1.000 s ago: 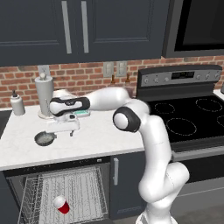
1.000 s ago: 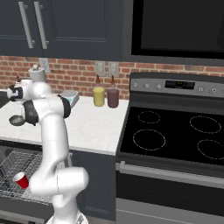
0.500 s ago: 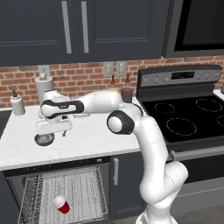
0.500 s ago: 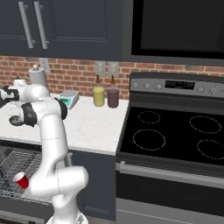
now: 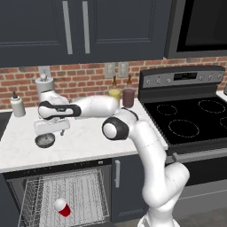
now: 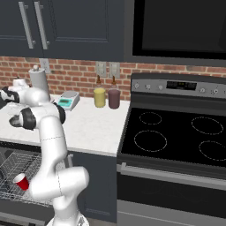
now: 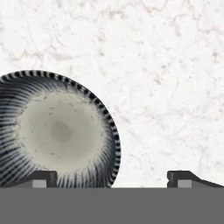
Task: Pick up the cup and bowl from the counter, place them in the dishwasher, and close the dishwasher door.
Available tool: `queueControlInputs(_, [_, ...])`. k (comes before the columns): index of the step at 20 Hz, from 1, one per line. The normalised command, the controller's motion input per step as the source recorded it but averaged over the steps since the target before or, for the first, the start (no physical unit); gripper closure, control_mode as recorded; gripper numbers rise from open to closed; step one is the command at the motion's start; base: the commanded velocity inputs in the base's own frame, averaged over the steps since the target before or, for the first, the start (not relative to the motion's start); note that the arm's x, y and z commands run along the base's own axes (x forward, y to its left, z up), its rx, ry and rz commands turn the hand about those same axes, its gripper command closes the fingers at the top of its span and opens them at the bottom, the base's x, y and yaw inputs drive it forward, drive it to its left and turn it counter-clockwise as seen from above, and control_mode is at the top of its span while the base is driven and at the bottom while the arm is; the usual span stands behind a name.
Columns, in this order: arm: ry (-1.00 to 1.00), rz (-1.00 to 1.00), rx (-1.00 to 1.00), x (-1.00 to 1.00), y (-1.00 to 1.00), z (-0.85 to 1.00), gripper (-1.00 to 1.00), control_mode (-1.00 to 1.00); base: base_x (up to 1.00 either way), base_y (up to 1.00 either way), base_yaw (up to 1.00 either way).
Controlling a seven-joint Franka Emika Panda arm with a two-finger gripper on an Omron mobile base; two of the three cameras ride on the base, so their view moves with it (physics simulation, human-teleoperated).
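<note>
The grey speckled bowl point(image 5: 45, 141) sits on the white marble counter point(image 5: 88, 137) near its left end. My gripper point(image 5: 49, 134) hangs open just above it, pointing down. In the hand view the bowl point(image 7: 57, 131) lies at the lower left; my gripper point(image 7: 111, 179) straddles its right rim, with the left fingertip point(image 7: 41, 178) over the bowl and the right one over bare counter point(image 7: 166, 87). The red cup point(image 5: 62, 207) lies in the wire rack point(image 5: 84, 186) of the open dishwasher below, and the cup point(image 6: 20, 181) also appears from the right side. The dishwasher door is partly in view.
A yellow canister point(image 5: 114, 95) and a maroon one point(image 5: 128, 96) stand at the back by the black stovetop point(image 5: 186, 119). A white bottle point(image 5: 17, 105) and a tall white holder point(image 5: 44, 84) stand at the back left. A small scale point(image 6: 67, 100) rests near the wall.
My hand has swung left along the counter, from beside the bowl to over its right rim. The bowl and the cup have stayed where they were.
</note>
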Motion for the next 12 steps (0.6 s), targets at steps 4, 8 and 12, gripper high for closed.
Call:
queueControlInputs(4, [0.0,0.01,0.0,0.0,0.0,-0.26,-1.0,-1.0,0.0,0.0,0.0])
queueControlInputs(8, [0.0,0.01,0.0,0.0,0.01,-0.38,-1.0,-1.0,0.0,0.0,0.0])
queueControlInputs(12, [0.0,0.02,0.0,0.0,0.08,-0.31,-1.0,-1.0,0.0,0.0,0.0])
